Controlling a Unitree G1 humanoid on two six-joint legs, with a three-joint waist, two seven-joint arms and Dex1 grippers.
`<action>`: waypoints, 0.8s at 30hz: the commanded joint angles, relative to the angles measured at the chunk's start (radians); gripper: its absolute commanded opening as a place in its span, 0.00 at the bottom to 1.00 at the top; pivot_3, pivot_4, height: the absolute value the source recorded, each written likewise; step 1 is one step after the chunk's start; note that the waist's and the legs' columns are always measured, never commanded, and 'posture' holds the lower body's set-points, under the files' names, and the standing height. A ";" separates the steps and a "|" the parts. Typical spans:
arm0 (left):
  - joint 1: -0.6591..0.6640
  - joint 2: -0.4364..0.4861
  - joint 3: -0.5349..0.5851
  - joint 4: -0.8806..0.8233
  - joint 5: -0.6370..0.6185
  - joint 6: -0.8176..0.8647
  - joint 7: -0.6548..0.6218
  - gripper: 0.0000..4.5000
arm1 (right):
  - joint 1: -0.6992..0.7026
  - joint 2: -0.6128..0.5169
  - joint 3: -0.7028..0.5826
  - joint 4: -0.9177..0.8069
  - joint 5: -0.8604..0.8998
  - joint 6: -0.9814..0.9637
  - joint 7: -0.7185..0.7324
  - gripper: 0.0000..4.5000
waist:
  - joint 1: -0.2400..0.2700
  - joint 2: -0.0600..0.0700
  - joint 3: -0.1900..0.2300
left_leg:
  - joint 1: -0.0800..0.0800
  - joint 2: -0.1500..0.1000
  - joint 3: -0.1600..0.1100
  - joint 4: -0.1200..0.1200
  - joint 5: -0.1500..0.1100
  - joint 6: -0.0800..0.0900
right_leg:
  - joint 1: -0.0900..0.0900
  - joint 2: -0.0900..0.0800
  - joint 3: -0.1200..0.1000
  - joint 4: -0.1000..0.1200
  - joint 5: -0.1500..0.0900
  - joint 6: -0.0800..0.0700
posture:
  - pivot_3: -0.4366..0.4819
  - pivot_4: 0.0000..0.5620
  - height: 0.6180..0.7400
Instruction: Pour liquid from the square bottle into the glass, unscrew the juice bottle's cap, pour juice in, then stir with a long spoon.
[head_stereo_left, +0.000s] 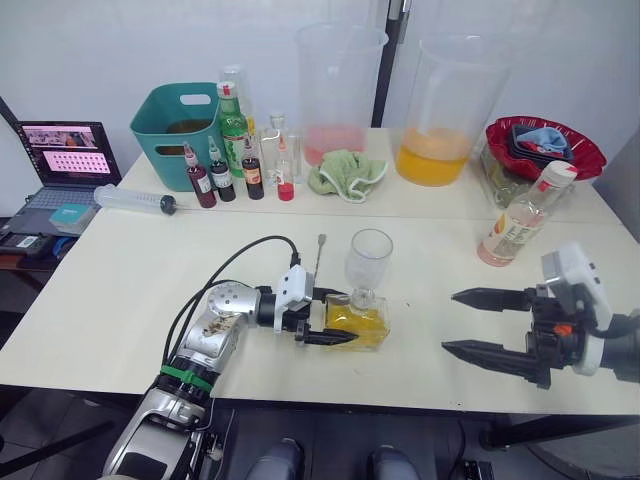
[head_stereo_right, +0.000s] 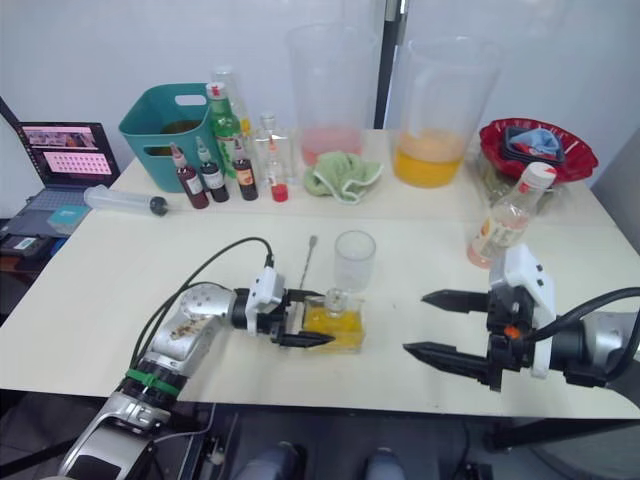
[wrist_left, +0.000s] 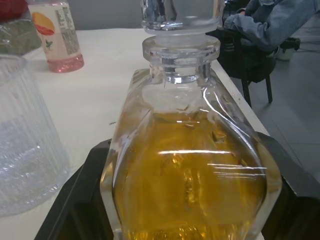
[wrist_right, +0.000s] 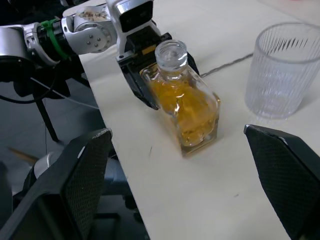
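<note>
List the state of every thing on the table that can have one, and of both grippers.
Square bottle: upright, stopper in, about half full of yellow liquid.
Glass: upright, empty.
Juice bottle: upright, capped, pink liquid low down.
Long spoon: lying flat on the table.
Left gripper: closed on the square bottle.
Right gripper: open, holding nothing.
Big beaker: upright, orange liquid at the bottom.
Laptop: open, screen on.

Two big plastic beakers (head_stereo_left: 340, 95) stand at the back. Three small dark sauce bottles (head_stereo_left: 221, 177) stand there. One glass (head_stereo_left: 369, 262), one square bottle (head_stereo_left: 358, 318).
</note>
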 joint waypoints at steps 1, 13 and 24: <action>-0.035 -0.007 0.010 0.024 -0.002 -0.040 -0.033 0.62 | 0.015 -0.004 -0.050 -0.031 0.004 -0.034 -0.009 1.00 | 0.000 0.000 0.000 | 0.000 0.000 0.000 0.001 0.000 0.000 | 0.000 0.000 0.000 0.000 0.000 0.000 | 0.48 0.27 1.00; -0.075 0.055 0.029 -0.104 -0.027 0.128 -0.052 0.99 | 0.034 0.000 -0.035 -0.037 0.021 -0.061 -0.032 1.00 | -0.001 0.000 0.000 | 0.001 0.000 0.000 0.003 0.001 0.001 | 0.002 0.000 0.000 0.000 0.000 0.001 | 0.48 0.27 1.00; -0.087 0.057 -0.043 -0.173 0.088 0.179 0.053 0.99 | 0.035 0.006 0.011 -0.005 -0.012 -0.113 -0.021 1.00 | -0.001 0.000 0.000 | 0.001 0.000 -0.001 0.003 0.001 0.001 | 0.004 0.000 -0.001 0.000 0.000 0.002 | 0.48 0.27 1.00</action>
